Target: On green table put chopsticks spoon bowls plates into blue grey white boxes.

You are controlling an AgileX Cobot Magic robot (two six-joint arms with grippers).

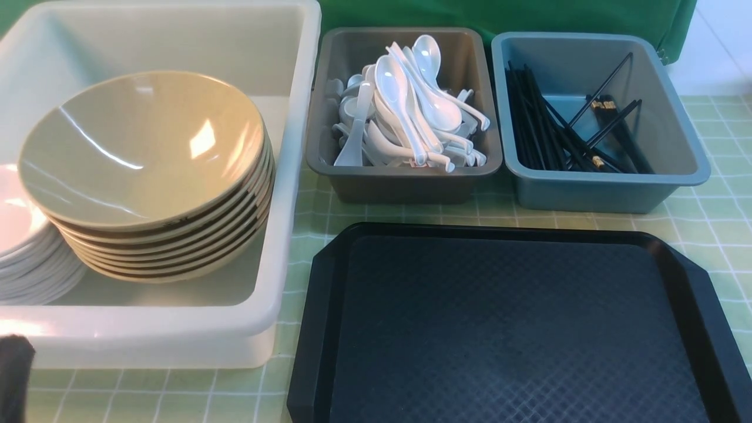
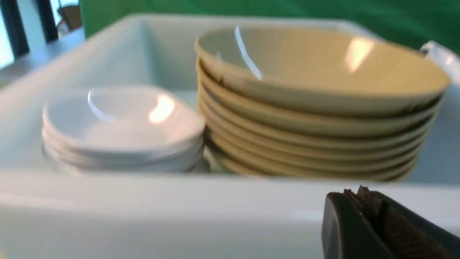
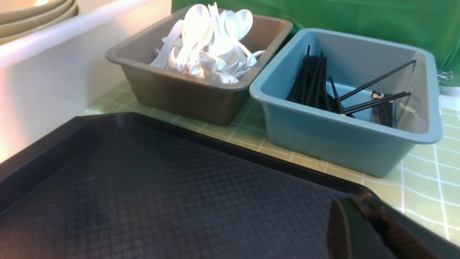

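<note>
Tan bowls (image 1: 141,153) sit stacked in the large white box (image 1: 294,176), with white plates (image 1: 23,247) stacked beside them, as the left wrist view also shows: bowls (image 2: 316,93), plates (image 2: 122,126). Several white spoons (image 1: 411,106) fill the dark grey box (image 1: 405,185). Black chopsticks (image 1: 552,129) lie in the blue-grey box (image 1: 605,194). My left gripper (image 2: 355,192) is shut and empty, just outside the white box's near wall (image 2: 179,208). My right gripper (image 3: 359,198) is shut and empty over the black tray's corner.
A black textured tray (image 1: 511,329) lies bare on the green table (image 1: 705,223) in front of the two small boxes. A green cloth (image 1: 499,14) hangs behind the boxes. A dark piece of my left arm (image 1: 13,376) shows at the front view's bottom left.
</note>
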